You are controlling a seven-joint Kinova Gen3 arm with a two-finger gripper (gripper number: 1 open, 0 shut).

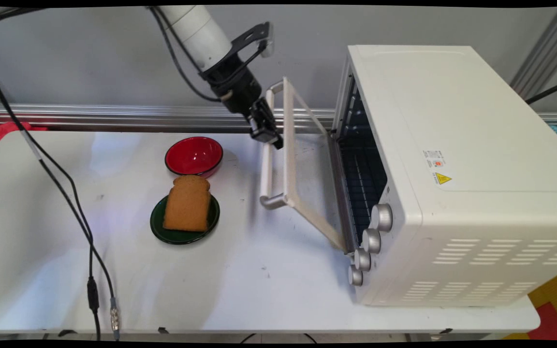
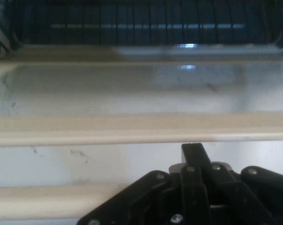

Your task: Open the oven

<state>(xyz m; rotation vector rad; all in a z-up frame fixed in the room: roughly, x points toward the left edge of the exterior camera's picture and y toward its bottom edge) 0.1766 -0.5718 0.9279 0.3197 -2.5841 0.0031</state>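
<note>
The gripper (image 1: pixel 272 137) is shown at the handle (image 1: pixel 267 150) of the oven door (image 1: pixel 307 179), near the handle's middle. In the hand view the fingers (image 2: pixel 193 157) are seen drawn together into one upright black tip against the handle bar (image 2: pixel 85 199); they appear closed, with nothing visibly held between them. The door is shown partly lowered, hinged at its bottom edge and tilted out over the table (image 1: pixel 259 280), so that the dark rack (image 1: pixel 363 174) inside the oven (image 1: pixel 452 169) is exposed. The oven occupies the table's right side, its four knobs (image 1: pixel 370 241) toward the near edge. Well apart, left of the door, a slice of bread (image 1: pixel 187 203) lies on a green plate (image 1: pixel 182 235), with a red bowl (image 1: pixel 194 155) just behind it.
</note>
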